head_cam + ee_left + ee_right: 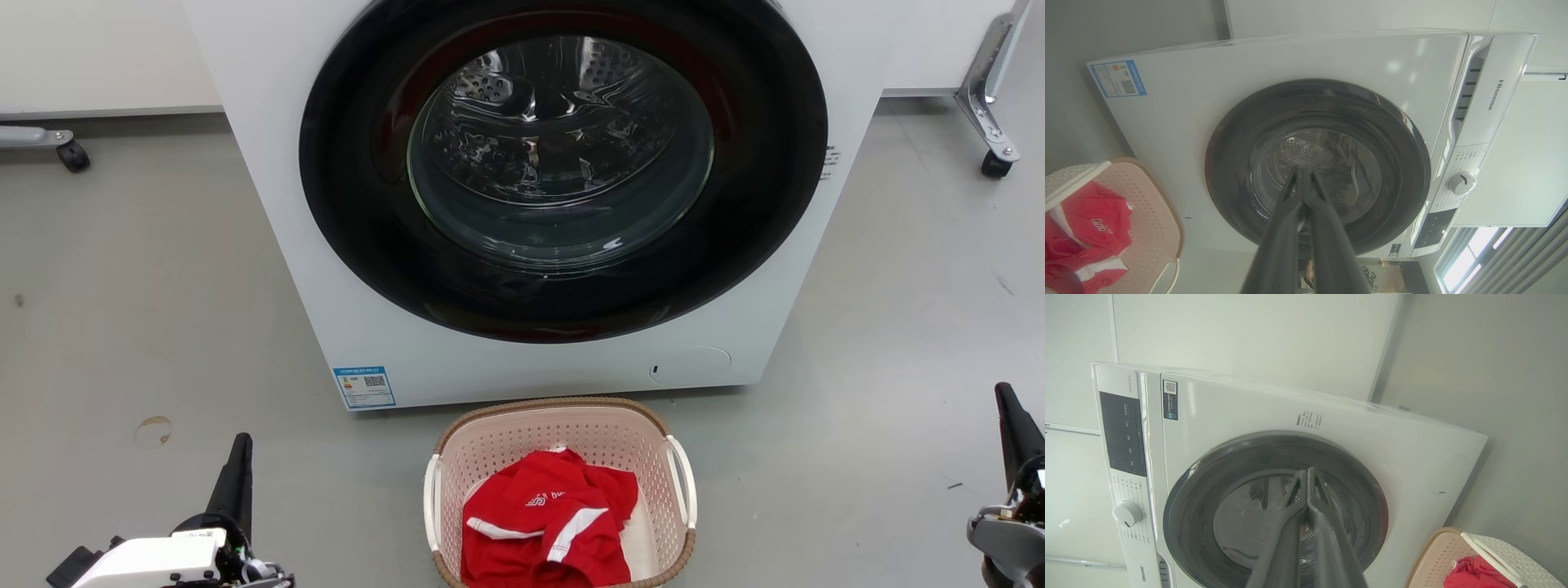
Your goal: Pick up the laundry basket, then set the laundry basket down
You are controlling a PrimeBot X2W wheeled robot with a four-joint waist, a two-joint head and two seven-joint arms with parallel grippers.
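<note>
Sitting on the floor (122, 327) just in front of the washing machine (269, 245), laundry basket (522, 441) (red garment (543, 514) inside) is between left fingers (234, 478) and right fingers (1016, 433), apart from both; both pairs closed, gripping nothing.

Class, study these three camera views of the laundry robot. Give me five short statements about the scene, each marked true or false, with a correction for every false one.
1. The pale pink perforated plastic laundry basket stands on the grey floor in front of the white front-loading washing machine. True.
2. The basket is empty. False: a red garment with white stripes lies inside it.
3. The left tool and the right tool are both shut and hold nothing. True.
4. The left tool grips one of the basket's handles. False: it is clear of the basket, off to its left.
5. The washing machine's round glass front stands open. False: the door is closed.
</note>
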